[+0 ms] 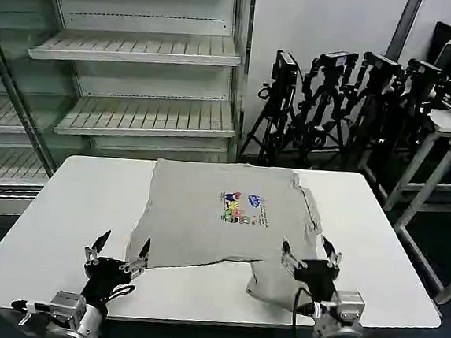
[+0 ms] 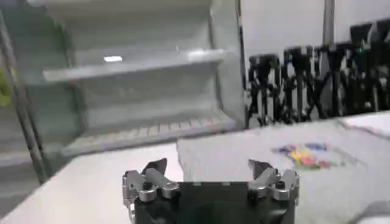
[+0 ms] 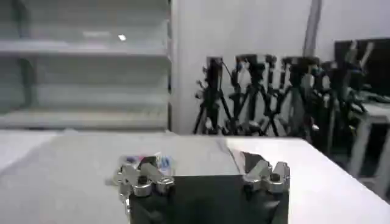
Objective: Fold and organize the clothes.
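Your fingers are spread wide and empty on both sides: from the head, the left gripper (image 1: 117, 248) and right gripper (image 1: 310, 254) flank the T-shirt (image 1: 225, 216) at the table's (image 1: 73, 195) near edge, likely ready to pinch its hem. Each wrist view looks across the flat cloth.

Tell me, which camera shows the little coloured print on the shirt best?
The head view: the print faces the camera on the T-shirt. Both wrist views catch it low and slanted, as a smear of colour.
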{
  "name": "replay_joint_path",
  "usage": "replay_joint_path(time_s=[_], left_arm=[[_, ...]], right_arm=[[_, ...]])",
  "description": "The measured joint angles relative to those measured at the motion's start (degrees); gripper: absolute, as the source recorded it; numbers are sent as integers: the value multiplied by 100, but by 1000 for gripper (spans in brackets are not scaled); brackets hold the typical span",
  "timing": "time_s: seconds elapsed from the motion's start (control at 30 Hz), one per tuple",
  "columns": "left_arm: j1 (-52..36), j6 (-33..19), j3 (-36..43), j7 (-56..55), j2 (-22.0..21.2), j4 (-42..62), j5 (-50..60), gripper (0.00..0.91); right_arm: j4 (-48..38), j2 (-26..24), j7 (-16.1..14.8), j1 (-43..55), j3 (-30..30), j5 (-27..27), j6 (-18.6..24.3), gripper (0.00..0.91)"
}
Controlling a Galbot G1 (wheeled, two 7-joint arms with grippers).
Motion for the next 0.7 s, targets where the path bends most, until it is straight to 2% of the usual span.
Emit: replay_joint_path(time_s=[0.47, 0.5, 0.53, 0.7], left_arm=[[-504, 304, 84, -87, 369, 1016, -563, 907], [-522, 311, 84, -84, 372, 1051, -599, 736], [-539, 319, 89, -82, 375, 1083, -632, 20], [-639, 345, 139, -69, 405, 1231, -738, 20]], right_arm=[[-200, 100, 154, -604, -65, -150, 48, 907], [-212, 118, 174, -640, -89, -163, 53, 907], [-229, 133, 190, -666, -109, -175, 56, 907], [-313, 203, 269, -712, -188, -189, 58, 907]])
